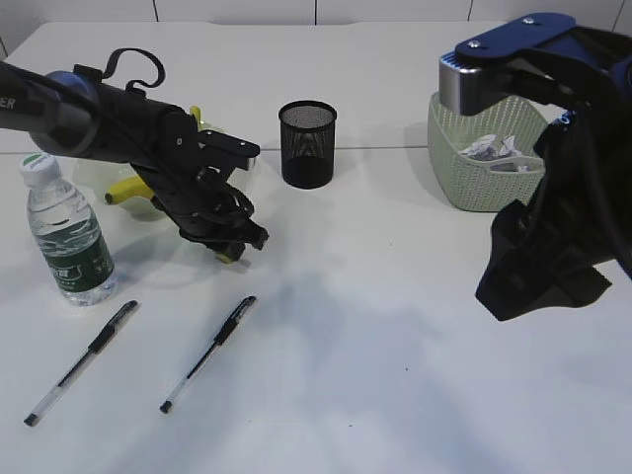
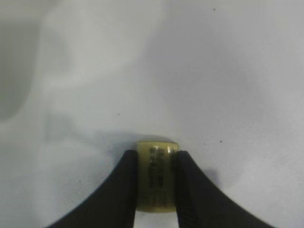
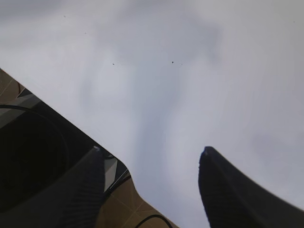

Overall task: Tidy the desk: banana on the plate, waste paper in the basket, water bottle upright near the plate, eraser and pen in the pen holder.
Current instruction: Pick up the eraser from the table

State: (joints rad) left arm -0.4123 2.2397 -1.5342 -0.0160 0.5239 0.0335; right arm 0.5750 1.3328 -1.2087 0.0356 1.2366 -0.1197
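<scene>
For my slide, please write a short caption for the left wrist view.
Left gripper closed around a small yellowish eraser on the white desk.

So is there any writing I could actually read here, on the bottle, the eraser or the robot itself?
Nothing reads whole.
Water bottle: white print on the green label, too small to read.
Eraser: a line of dark print, too blurred.
Left arm: white letters at the picture's edge, cut off; only "ER" shows.
Pens, pen holder, basket: no text visible.

The black left arm hides most of the yellow banana and pale plate. Print on the small yellow eraser is blurred.
</scene>
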